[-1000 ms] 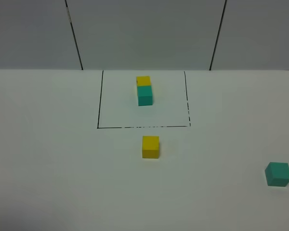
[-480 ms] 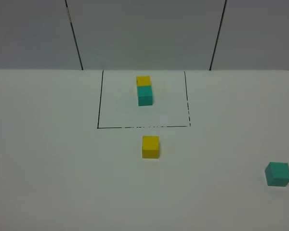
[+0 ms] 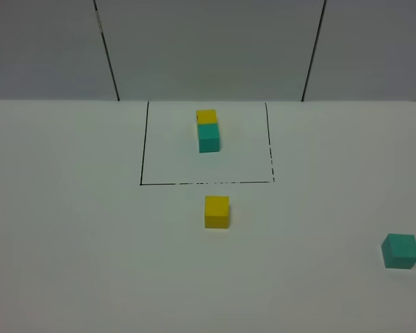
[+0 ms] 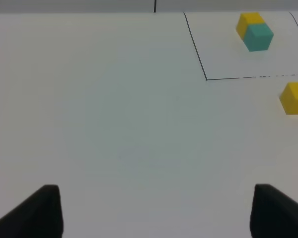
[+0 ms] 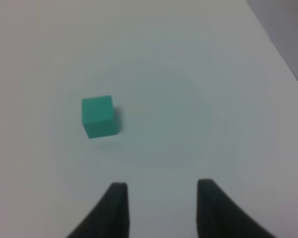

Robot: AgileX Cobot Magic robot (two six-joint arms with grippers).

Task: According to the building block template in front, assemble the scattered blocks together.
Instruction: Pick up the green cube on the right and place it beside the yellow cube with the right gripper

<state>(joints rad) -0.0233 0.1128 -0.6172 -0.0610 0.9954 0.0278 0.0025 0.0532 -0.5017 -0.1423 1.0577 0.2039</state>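
Inside the rectangle [image 3: 144, 146] sits the template pair [image 3: 208, 130]; left hand [image 4: 156, 198] wide, right hand [image 5: 163, 191] seemingly narrow.

In my left wrist view the edge slices the loose yellow matte cube [image 4: 294, 98] and the thin black drawn rectangle [image 4: 206, 79]. Of the left gripper [image 4: 156, 194] and right gripper [image 5: 160, 187] I see only dark finger ends.

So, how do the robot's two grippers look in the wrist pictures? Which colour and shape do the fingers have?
Both are plain matte black. The left gripper shows two blunt, wedge-shaped fingers; the right gripper shows two slimmer fingers with rounded tips. No cables, markings or labels are visible, and the high view shows no arm.
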